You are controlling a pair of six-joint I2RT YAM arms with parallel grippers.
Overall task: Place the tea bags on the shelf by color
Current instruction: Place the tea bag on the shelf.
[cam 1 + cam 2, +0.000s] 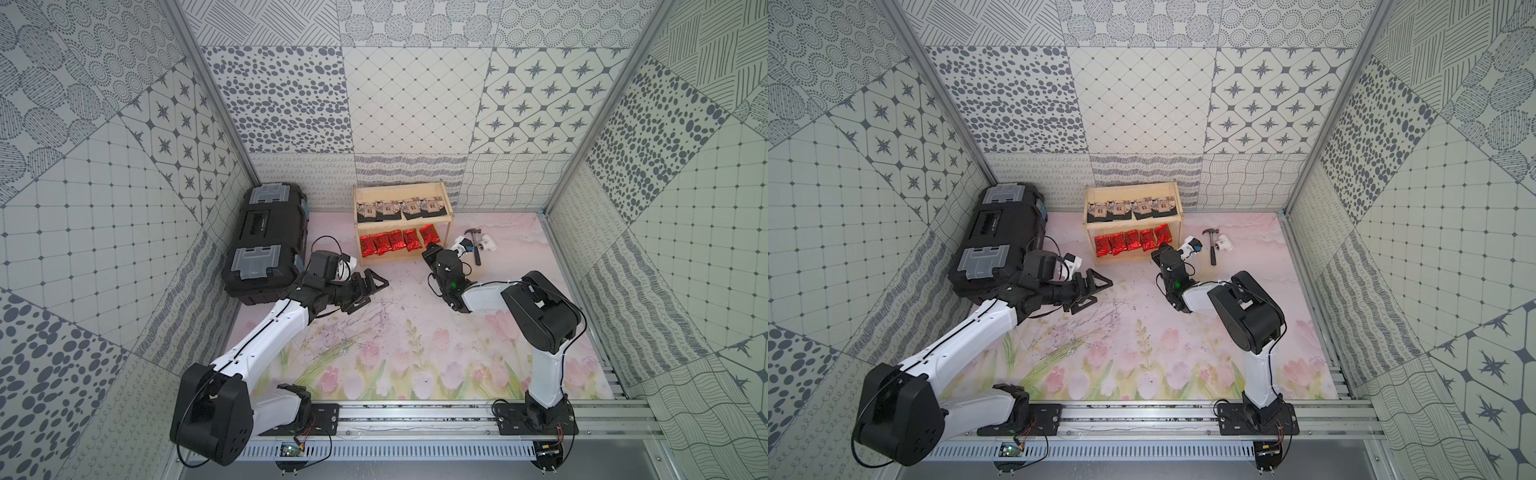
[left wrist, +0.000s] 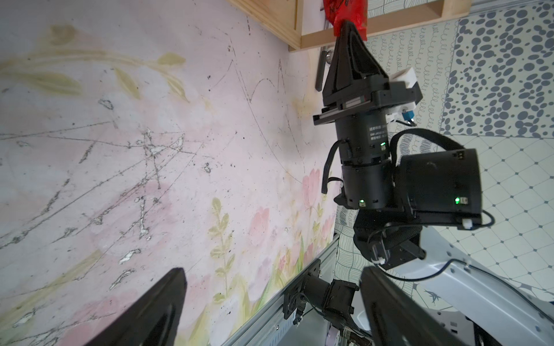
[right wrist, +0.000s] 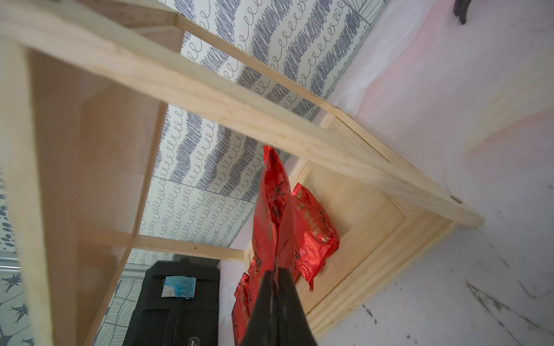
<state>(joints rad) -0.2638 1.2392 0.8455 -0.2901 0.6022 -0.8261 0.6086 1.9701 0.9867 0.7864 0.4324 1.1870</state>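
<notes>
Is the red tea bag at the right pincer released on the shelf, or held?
Held. The right pincer is shut on the red tea bag, which sticks out above the shelf's lower tier.

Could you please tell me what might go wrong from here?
The shiny red foil pouch, held on edge by the shut right gripper, may topple onto the neighbouring red pouch once released. The pale wooden two-tier shelf looks light; the gripper, close to its frame, could nudge it on withdrawing.
</notes>
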